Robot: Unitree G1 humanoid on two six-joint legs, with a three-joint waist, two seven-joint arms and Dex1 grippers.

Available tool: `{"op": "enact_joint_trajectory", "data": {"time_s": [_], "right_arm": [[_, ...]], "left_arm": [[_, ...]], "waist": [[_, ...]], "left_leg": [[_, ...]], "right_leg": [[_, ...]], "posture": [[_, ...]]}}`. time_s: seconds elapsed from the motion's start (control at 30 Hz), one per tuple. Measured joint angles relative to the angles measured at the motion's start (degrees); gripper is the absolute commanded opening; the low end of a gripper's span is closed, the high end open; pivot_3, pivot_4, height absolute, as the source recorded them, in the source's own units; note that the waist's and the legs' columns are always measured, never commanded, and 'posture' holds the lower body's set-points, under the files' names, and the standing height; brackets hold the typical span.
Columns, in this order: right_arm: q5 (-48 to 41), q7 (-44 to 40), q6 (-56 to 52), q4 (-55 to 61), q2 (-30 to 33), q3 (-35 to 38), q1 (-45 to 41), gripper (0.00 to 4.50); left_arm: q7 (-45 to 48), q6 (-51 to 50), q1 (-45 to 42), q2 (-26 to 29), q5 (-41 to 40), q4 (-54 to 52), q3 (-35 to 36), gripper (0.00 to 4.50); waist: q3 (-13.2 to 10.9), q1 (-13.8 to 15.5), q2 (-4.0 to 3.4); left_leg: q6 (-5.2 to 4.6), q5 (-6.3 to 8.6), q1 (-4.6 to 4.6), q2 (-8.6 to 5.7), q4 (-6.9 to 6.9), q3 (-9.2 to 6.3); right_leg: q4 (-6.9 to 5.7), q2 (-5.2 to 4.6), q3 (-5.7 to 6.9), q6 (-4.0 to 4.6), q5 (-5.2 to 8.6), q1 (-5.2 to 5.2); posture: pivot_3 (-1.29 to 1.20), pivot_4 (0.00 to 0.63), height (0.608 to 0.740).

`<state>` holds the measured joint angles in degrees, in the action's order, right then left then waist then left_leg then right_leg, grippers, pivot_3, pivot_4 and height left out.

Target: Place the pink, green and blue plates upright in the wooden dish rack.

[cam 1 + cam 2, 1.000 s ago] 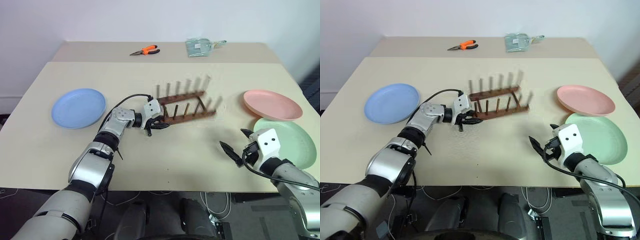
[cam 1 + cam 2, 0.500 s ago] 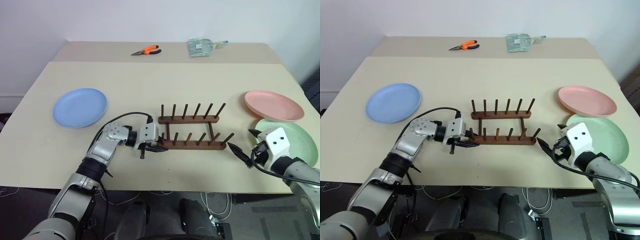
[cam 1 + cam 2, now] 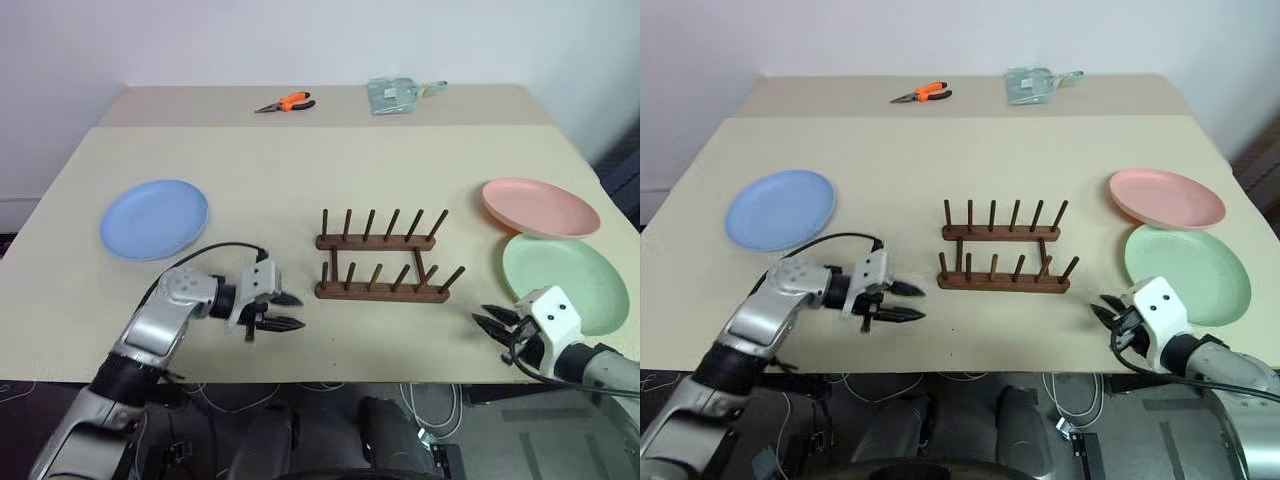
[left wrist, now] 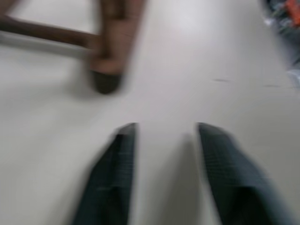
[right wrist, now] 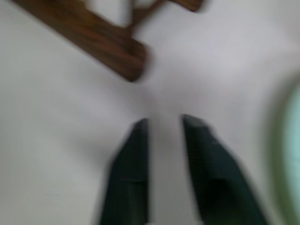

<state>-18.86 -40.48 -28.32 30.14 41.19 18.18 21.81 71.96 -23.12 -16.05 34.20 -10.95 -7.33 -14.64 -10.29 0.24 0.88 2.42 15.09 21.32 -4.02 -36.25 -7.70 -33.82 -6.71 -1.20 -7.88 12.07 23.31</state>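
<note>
The wooden dish rack (image 3: pixel 385 265) stands mid-table with nothing between its pegs. The blue plate (image 3: pixel 154 218) lies flat at the left. At the right the pink plate (image 3: pixel 540 206) lies flat behind the green plate (image 3: pixel 565 268). My left gripper (image 3: pixel 293 311) is open and holds nothing, a short way left of the rack's near bar (image 4: pixel 105 70). My right gripper (image 3: pixel 487 320) hovers by the table's front edge, just left of the green plate and right of the rack's end (image 5: pixel 93 37). Its fingers are drawn together on nothing.
Orange-handled pliers (image 3: pixel 288 102) and a clear packet (image 3: pixel 395 94) lie on a second table pushed against the far side. The table's front edge (image 3: pixel 380 378) runs close under both grippers.
The rack went from blurred and skewed to square and still. My left gripper has drawn back leftward off the rack's end. My right gripper pulled toward the front edge and closed its wide-spread fingers.
</note>
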Motion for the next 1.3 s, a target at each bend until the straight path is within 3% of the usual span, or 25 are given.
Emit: {"op": "enact_joint_trajectory", "data": {"time_s": [0.17, 0.33, 0.5, 0.7, 0.8, 0.9, 1.03, 1.17, 1.3], "right_arm": [[3.3, 3.3, -2.1, 0.5, -1.8, -10.5, -7.0, 0.00], [11.2, 9.6, -1.3, -6.1, -3.6, -17.0, -16.0, 0.00], [16.8, 14.9, 0.7, -15.6, -6.8, -20.4, -25.4, 0.00], [20.0, 16.9, 4.7, -24.7, -8.3, -21.4, -31.8, 0.00], [19.5, 16.0, 4.9, -25.9, -8.4, -20.8, -32.8, 0.89], [18.8, 13.8, 5.3, -24.8, -6.1, -19.4, -31.8, 2.30], [22.5, 11.9, 8.1, -21.7, 4.4, -16.4, -28.0, 4.36], [27.1, 12.4, 11.6, -22.7, 12.5, -11.4, -28.1, 4.36], [32.0, 13.3, 15.5, -29.4, 16.4, -11.7, -29.8, 4.36]], "left_arm": [[-11.7, -0.9, 1.7, -8.9, 3.0, -2.3, -3.4, 0.56], [-28.3, -0.3, -1.8, -18.2, 9.5, 2.9, -4.3, 0.56], [-37.6, 0.7, -6.3, -22.2, 11.7, 9.9, -4.1, 0.56], [-40.8, 3.3, -9.2, -23.0, 11.7, 15.2, -3.2, 0.56], [-41.2, 4.4, -9.6, -23.0, 11.7, 16.3, -2.9, 0.51], [-41.3, 4.6, -9.5, -22.8, 11.7, 16.3, -2.7, 0.51], [-37.1, 4.1, -7.0, -19.2, 9.8, 11.6, -2.3, 0.51], [-32.2, 3.2, -4.6, -17.8, 6.7, 6.8, -2.3, 0.51], [-29.6, 3.1, -4.5, -17.9, 5.3, 3.5, -2.7, 0.51]], "waist": [[0.0, 0.7, 0.01], [0.1, 0.6, 0.08], [0.4, 0.4, 0.14], [0.5, 0.4, 0.08], [0.5, 0.4, 0.07], [0.5, 0.4, 0.06], [0.5, 0.3, -0.02], [0.4, 0.4, -0.02], [0.4, 0.4, -0.01]], "left_leg": [[0.00, 0.00, 0.08, -0.07, -0.14, -0.03], [0.00, -0.01, 0.01, -0.17, -0.14, -0.02], [0.01, -0.02, -0.06, -0.15, -0.14, 0.02], [0.01, -0.02, -0.08, -0.17, -0.12, 0.01], [0.01, -0.02, -0.10, -0.17, -0.12, 0.01], [0.01, -0.02, -0.08, -0.18, -0.12, 0.02], [0.01, -0.02, 0.02, -0.19, -0.06, 0.11], [0.02, -0.02, 0.04, -0.15, -0.05, 0.13], [0.01, -0.02, 0.04, -0.16, -0.06, 0.15]], "right_leg": [[0.13, -0.08, 0.01, 0.02, 0.00, -0.09], [0.14, -0.04, 0.04, 0.01, -0.04, -0.13], [0.09, 0.02, 0.04, -0.04, -0.12, -0.15], [0.06, 0.02, 0.04, -0.13, -0.20, -0.15], [-0.03, 0.03, 0.04, -0.11, -0.21, -0.14], [-0.03, 0.02, 0.04, -0.14, -0.19, -0.13], [-0.05, 0.00, -0.02, -0.15, -0.18, 0.06], [-0.04, 0.01, -0.01, -0.17, -0.14, 0.07], [0.00, -0.01, -0.03, 0.02, -0.07, 0.03]], "posture": [[0.00, 0.150, 0.740], [0.00, 0.150, 0.740], [0.00, 0.150, 0.740], [0.00, 0.150, 0.740], [0.00, 0.150, 0.740], [0.00, 0.150, 0.740], [0.00, 0.150, 0.740], [0.00, 0.150, 0.740], [0.00, 0.150, 0.740]]}}
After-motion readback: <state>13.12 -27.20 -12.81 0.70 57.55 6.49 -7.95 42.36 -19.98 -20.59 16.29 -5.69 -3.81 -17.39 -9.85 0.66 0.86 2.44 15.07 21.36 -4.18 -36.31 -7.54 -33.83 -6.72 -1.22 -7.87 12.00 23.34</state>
